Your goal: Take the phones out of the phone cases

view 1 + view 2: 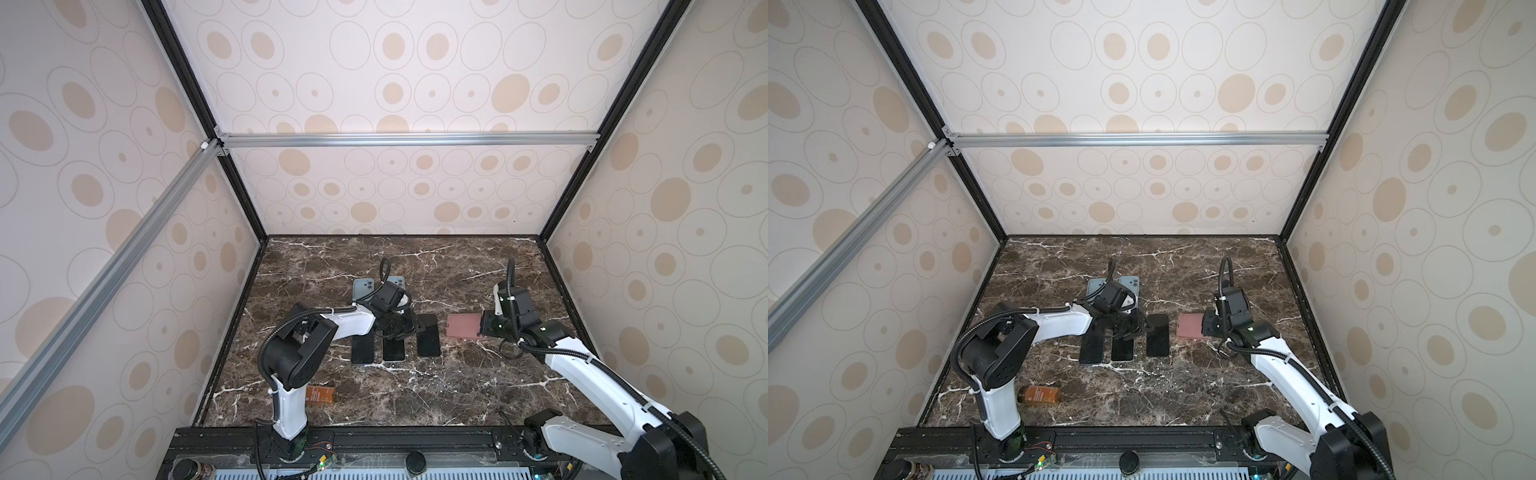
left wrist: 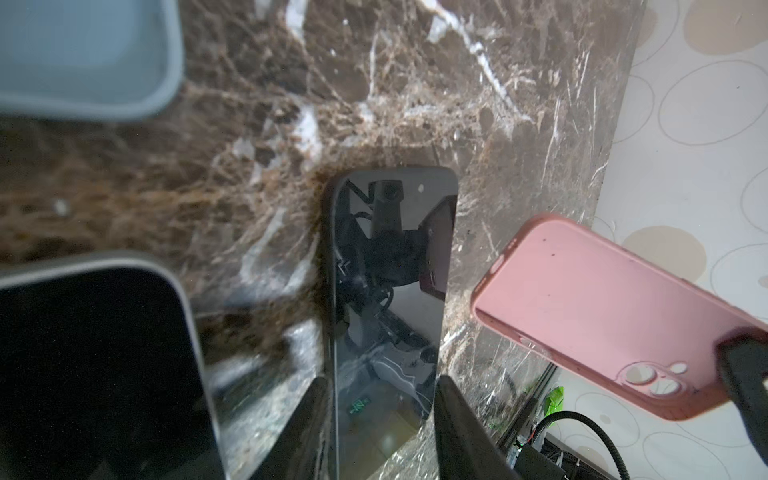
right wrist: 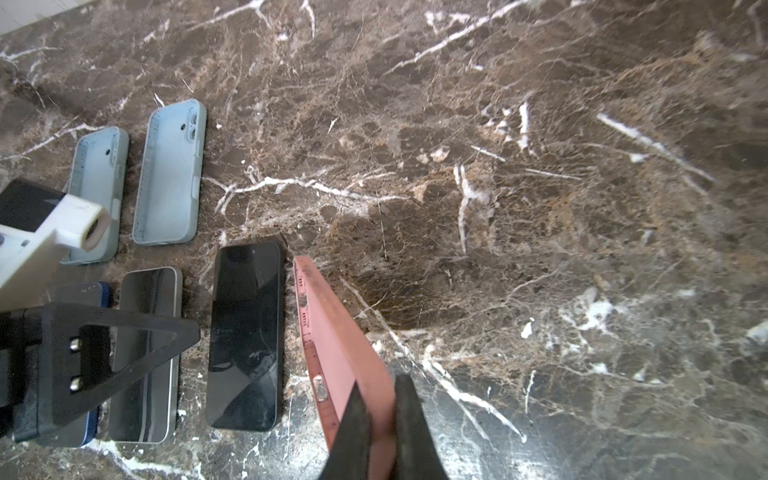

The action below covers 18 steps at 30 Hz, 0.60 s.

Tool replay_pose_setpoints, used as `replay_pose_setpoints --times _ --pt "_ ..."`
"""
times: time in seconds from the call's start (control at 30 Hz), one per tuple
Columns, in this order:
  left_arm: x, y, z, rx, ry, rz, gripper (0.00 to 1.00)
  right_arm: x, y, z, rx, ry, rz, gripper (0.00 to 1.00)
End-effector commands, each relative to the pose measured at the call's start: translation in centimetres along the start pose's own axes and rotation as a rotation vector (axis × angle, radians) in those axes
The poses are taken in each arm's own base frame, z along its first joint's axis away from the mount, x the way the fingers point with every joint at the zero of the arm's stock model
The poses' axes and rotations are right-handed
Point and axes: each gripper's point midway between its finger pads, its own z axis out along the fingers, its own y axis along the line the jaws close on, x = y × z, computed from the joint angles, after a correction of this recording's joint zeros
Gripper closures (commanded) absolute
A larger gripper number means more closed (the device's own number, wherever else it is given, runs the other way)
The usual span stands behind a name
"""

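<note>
Read the table (image 1: 457, 399) as a clock with 12 at the far wall. An orange bottle (image 1: 321, 394) lies on its side at 7, near the front edge and just beside the left arm. Around the centre you have three phones lying flat in a row, long edges parallel with narrow gaps between them: a blue phone (image 1: 363, 347), a silver phone (image 3: 145, 374), then the black phone (image 3: 245, 336), screen up and out of its case. At 12 from the first two, two pale blue cases (image 3: 170, 174) lie side by side, hollow side up. Your left gripper (image 2: 380, 382) stands open. In its wrist view the fingers (image 2: 461, 424) show on either side of the black phone, but you cannot tell whether they touch its edges. At 3 from that phone, close but apart, the pink case (image 3: 336, 332) is held tilted, and your right gripper (image 3: 379, 384) is clamped on its camera end. Bare marble spreads from 12 round to 3 behind the case and along 5 to 6 at the front. The right edge (image 1: 561, 299) runs near the right wrist.
</note>
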Motion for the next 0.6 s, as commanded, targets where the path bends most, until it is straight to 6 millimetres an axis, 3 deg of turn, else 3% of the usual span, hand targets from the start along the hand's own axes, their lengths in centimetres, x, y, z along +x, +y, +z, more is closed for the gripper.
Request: replay_pose_setpoints --times 0.0,0.17,0.23,0.33,0.57 --pt "-2.5 -3.4 -4.0 0.007 -0.119 0.120 0.56 -2.4 0.6 -3.2 -0.032 -0.101 -0.030 1.00" --pt "-3.6 -9.0 -9.6 0.055 -0.264 0.445 0.47 -3.1 4.1 -7.0 -0.251 -0.174 -0.165 1.00" --pt "-2.2 -12.4 -11.8 0.147 -0.278 0.611 0.41 -3.0 5.8 -8.5 -0.347 -0.158 -0.223 1.00" --pt "-0.5 -15.7 -14.4 0.156 -0.348 0.823 0.37 -2.3 8.7 -10.6 -0.510 -0.084 -0.301 1.00" --pt "2.2 -17.1 -16.6 0.032 -0.415 1.143 0.32 -1.4 11.8 -13.3 -0.694 0.070 -0.421 1.00"
